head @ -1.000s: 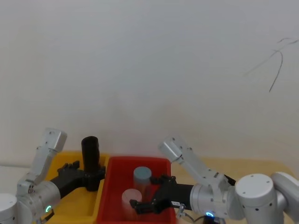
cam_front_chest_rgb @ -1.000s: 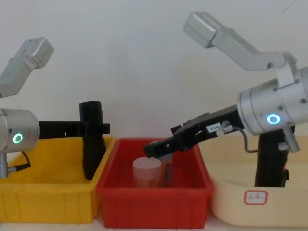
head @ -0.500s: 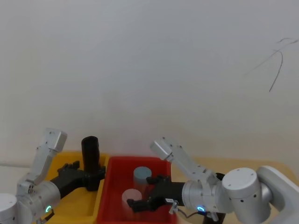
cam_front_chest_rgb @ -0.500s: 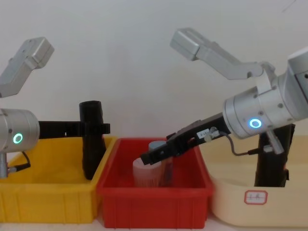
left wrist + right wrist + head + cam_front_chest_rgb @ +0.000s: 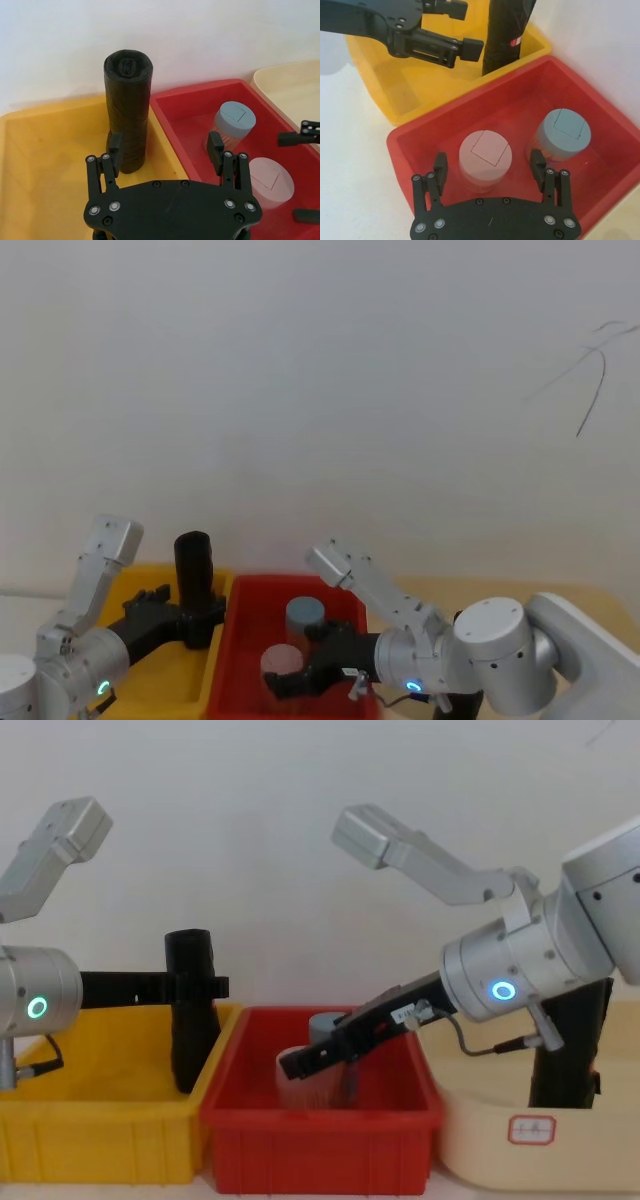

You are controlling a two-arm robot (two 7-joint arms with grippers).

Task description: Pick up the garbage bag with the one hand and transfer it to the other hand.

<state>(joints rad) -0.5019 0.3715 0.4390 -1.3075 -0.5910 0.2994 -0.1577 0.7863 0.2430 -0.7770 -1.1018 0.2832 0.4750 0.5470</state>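
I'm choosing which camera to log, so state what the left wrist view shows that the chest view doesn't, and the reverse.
Left wrist view only: the garbage bag's wrinkled top end, and the open left gripper seen from behind, with one finger beside the bag.
Chest view only: the green ring light on the left arm, the blue ring light on the right arm, and a second black roll standing in the cream bin.
Both: the bag upright in the yellow bin, the red bin, and the right gripper reaching into it.

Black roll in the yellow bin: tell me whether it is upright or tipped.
Upright. The black roll stands on end in the yellow bin, top face up.
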